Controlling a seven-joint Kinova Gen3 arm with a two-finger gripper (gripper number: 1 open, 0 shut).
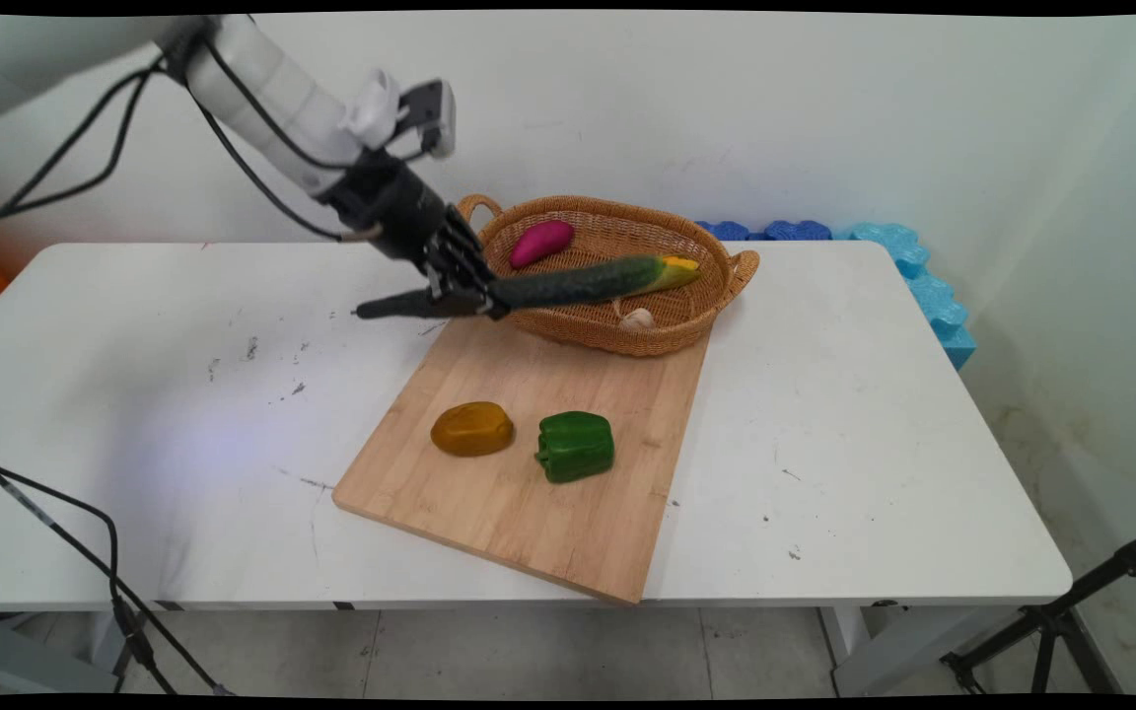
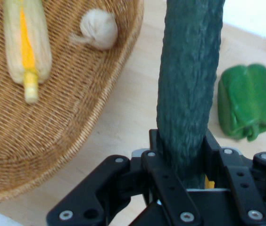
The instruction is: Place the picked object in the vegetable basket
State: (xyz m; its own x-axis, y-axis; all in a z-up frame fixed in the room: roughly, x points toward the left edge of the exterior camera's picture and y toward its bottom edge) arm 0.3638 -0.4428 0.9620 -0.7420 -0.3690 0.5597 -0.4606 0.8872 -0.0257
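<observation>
Your fingers (image 2: 163, 176) were clamped around the cucumber's (image 1: 578, 283) middle, holding it level above the wicker basket's (image 1: 627, 340) near-left rim. A loose grip could let it droop or slip onto the cutting board (image 1: 529, 493).

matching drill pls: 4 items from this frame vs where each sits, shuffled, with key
Items:
1. cucumber
2. garlic bulb
3. green pepper
4. purple eggplant

Places:
A. on the cutting board, right of the yellow pepper
B. in the basket, far left side
C. clamped in the gripper, held over the basket
D. in the basket, near rim

Pairs: 1-C, 2-D, 3-A, 4-B
</observation>
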